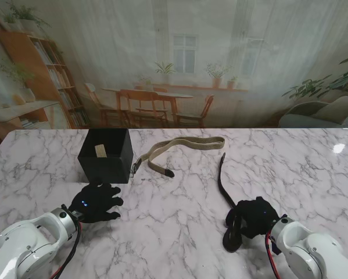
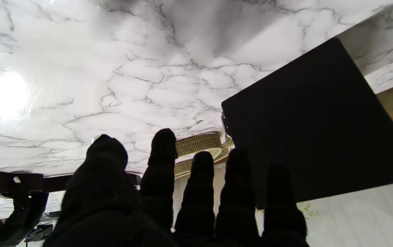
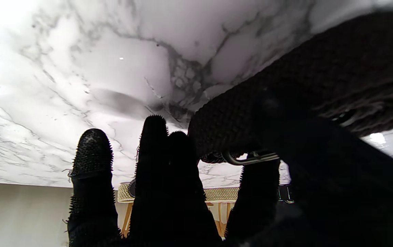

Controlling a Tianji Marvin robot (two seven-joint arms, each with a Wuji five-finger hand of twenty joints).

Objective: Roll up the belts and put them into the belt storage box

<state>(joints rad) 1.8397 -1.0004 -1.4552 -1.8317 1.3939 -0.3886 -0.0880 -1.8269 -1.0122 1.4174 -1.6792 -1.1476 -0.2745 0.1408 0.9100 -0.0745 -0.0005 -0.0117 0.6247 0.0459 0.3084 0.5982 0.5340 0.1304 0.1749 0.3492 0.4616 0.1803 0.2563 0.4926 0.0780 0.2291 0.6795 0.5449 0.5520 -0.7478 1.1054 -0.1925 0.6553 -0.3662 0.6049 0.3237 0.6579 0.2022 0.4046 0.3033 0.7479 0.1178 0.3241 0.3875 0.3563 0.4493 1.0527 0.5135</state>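
My right hand is gripping the buckle end of the dark belt, fingers curled round it; the strap is trailing away from me across the table. In the right wrist view the belt is filling much of the frame, with only a sliver of metal buckle showing. My left hand is hovering with fingers spread, holding nothing, just nearer to me than the box. The tan belt is lying looped to the box's right, its buckle end against the box's corner. The box's inside is mostly dark; I am making out only a pale tag.
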